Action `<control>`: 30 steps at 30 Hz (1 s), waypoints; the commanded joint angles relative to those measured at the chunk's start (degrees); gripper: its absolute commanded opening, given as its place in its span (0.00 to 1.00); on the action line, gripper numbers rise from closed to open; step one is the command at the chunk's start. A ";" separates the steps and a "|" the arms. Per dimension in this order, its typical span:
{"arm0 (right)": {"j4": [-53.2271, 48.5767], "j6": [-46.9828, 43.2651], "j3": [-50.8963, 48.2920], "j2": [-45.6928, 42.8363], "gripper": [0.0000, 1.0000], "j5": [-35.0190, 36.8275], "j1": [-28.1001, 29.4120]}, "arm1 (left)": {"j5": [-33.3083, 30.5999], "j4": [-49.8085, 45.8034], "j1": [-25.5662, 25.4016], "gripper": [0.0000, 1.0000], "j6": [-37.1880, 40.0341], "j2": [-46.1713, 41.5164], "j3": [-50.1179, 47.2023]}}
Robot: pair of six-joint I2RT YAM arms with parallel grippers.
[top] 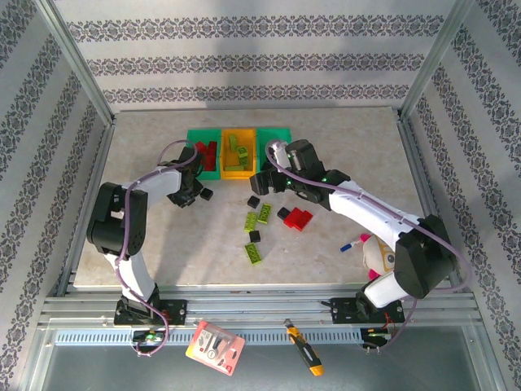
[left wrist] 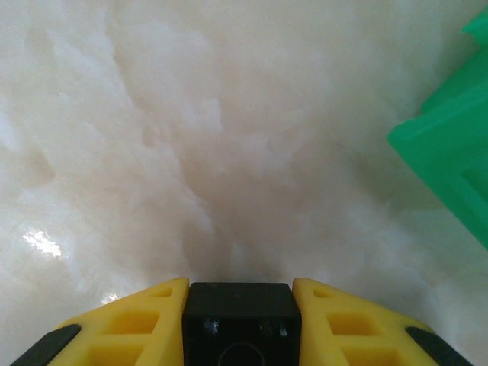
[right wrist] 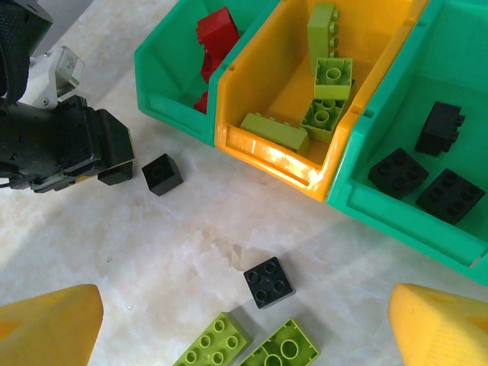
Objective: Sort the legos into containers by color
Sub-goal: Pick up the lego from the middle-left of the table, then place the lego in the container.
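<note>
**Near field (overhead view).** Small loose bricks are scattered on the pale marbled tabletop [top: 203,252] between the arms: lime green plastic bricks [top: 254,252], a red plastic brick [top: 298,218] and several black ones.

**Middle field.** The left gripper [left wrist: 240,288] is closed on a small black plastic cube brick [left wrist: 240,324]. In the left wrist view the cube is seated at bottom centre between the two yellow fingers [left wrist: 145,320], and both its flanks are met by their inner faces. Whether it is lifted off the tabletop cannot be told. The cube is judged light, rigid and smooth-walled, hence liable to twist or slip if pinched at a corner. The flat opposite side walls are judged the proper hold, as taken here. The right gripper [right wrist: 244,328] is spread wide and holds nothing. A black four-stud plastic brick [right wrist: 268,282] lies untouched on the tabletop just ahead of its fingertips.

**Far field.** Three joined open plastic bins are ranged across the upper frame of the right wrist view. They are a green bin [right wrist: 175,91] with red bricks, an orange-yellow bin [right wrist: 263,149] with lime ones, and a second green bin [right wrist: 396,225] with black ones at the right. The last is judged to be the cube's destination.
</note>
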 commanded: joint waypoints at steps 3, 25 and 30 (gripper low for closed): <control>-0.04 1.50 -1.46 -4.49 0.96 1.62 -1.07 | -0.20 -3.80 -3.68 0.30 3.93 -5.32 5.09; 0.10 10.02 -16.11 -19.60 0.95 7.16 -12.36 | 1.11 -12.42 -22.49 0.27 12.91 30.15 63.00; 0.08 9.67 -15.60 -19.19 0.95 6.78 -12.42 | 0.32 -17.27 -22.25 0.47 14.42 38.02 75.08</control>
